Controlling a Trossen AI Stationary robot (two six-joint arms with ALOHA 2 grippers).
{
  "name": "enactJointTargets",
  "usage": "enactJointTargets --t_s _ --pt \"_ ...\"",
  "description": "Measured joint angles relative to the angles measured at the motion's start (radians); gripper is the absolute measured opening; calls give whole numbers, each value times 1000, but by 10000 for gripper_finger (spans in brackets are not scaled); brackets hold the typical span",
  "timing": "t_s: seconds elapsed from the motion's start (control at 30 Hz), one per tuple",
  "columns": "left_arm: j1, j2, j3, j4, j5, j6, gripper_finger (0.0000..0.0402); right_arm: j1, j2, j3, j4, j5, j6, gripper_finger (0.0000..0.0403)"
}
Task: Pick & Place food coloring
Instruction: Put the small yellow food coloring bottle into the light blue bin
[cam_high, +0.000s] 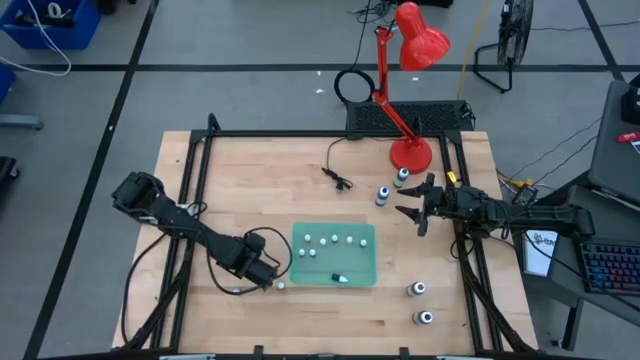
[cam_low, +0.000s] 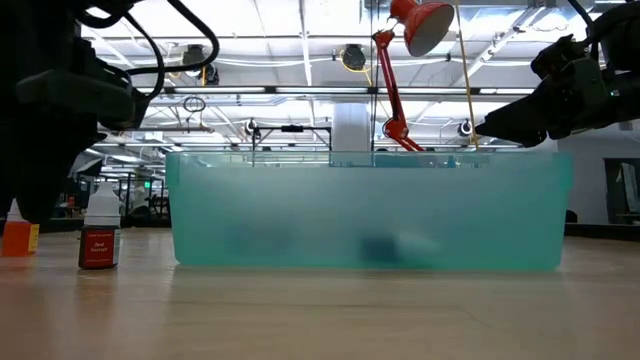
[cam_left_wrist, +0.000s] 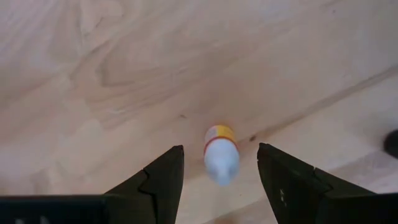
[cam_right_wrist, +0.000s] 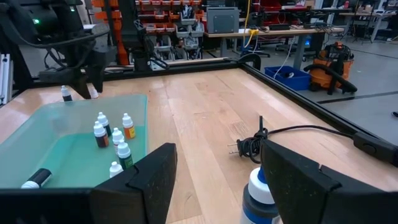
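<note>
Standing between the left pincer's (cam_left_wrist: 221, 171) parted fingers (untouched), a small white-capped bottle (cam_left_wrist: 221, 155) rests on the table (cam_left_wrist: 124, 74).

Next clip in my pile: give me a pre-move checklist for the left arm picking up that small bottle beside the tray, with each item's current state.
1. Left pincer open: ok, its fingers stand apart.
2. Small bottle lined up between the fingers: ok, it shows in the gap, touching neither.
3. Bottle upright on the table: ok, it stands left of the green tray.
4. Pincer low enough to close: cannot tell.
5. Room in the tray: ok, a bare patch shows between the bottles inside.
6. Right pincer out of the way: ok, it is open over the table's right side, near a larger bottle.
</note>
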Motion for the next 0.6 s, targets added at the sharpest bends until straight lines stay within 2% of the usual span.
enactJointTargets --t_s 0.23,0.33,0.43,0.6 --pt "1 0 0 -2 3 19 207 0 0 0 0 0 0 222" --pt "1 0 0 -2 16 20 195 0 0 0 0 0 0 222" --pt "1 0 0 -3 32 21 161 0 0 0 0 0 0 222" --pt "1 0 0 -3 25 48 77 0 0 0 0 0 0 222"
